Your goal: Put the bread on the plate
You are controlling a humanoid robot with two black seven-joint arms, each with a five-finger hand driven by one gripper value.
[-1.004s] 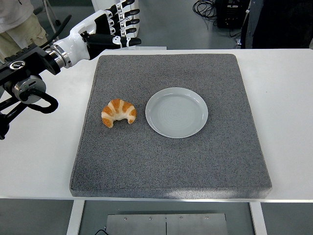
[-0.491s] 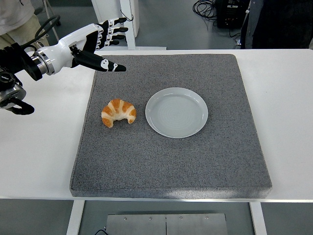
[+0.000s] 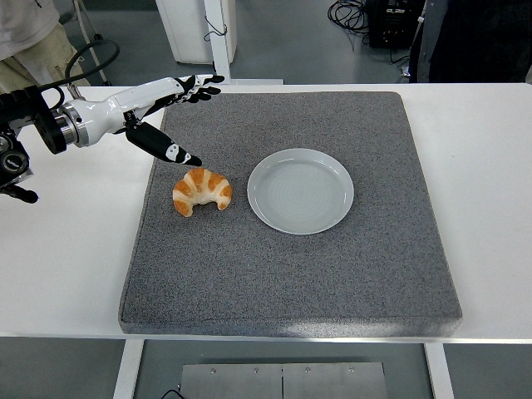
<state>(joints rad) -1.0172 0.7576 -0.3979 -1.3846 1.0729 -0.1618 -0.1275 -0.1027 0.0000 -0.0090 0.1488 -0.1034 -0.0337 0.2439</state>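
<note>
On grey mat (image 3: 291,274): golden curved croissant (image 3: 202,191)

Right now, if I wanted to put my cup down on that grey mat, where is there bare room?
The grey mat is bare along its whole near strip, below the croissant and the plate, and on the right, between plate and mat edge. The far strip behind the plate is free too. The far left corner is crowded: the left hand reaches in there, open, just above the croissant.

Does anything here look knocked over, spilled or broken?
Nothing stands out. The croissant lies whole on the grey mat, just left of the empty plate, which sits flat and clean. The left hand hovers open behind the croissant, not touching it.
</note>
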